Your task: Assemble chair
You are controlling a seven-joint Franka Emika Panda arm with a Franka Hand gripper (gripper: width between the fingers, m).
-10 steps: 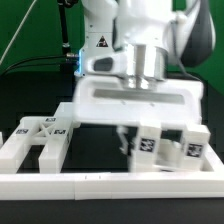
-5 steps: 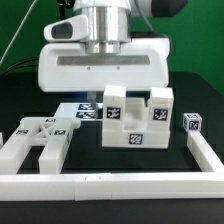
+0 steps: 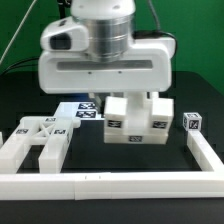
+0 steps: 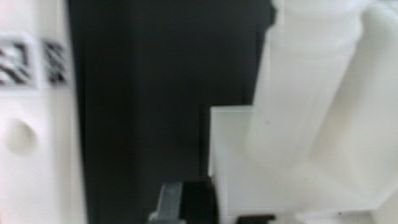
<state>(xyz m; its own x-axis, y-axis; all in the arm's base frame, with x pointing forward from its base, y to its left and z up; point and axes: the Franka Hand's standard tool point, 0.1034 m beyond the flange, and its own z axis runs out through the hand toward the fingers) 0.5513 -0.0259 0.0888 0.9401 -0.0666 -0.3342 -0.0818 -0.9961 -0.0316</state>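
The chair is in separate white tagged pieces. A blocky cluster of chair pieces (image 3: pixel 137 127) hangs over mid-table, held in my gripper (image 3: pixel 105 85), whose wide white hand hides its fingers and the cluster's top. A flat legged piece (image 3: pixel 35 142) lies at the exterior view's left. A small tagged block (image 3: pixel 192 122) sits at the right. In the wrist view my gripper (image 4: pixel 187 205) is nearly shut, one grey finger (image 4: pixel 173 200) showing beside a white chair piece (image 4: pixel 320 120). The jaws grip a chair piece.
The marker board (image 3: pixel 82 110) lies flat behind the legged piece. The low white border rail (image 3: pixel 110 185) runs along the front and turns up the exterior view's right side (image 3: pixel 205 150). The table top is black.
The chair cluster has shifted from beside the right rail toward mid-table. My hand swung to the exterior view's left and rose.
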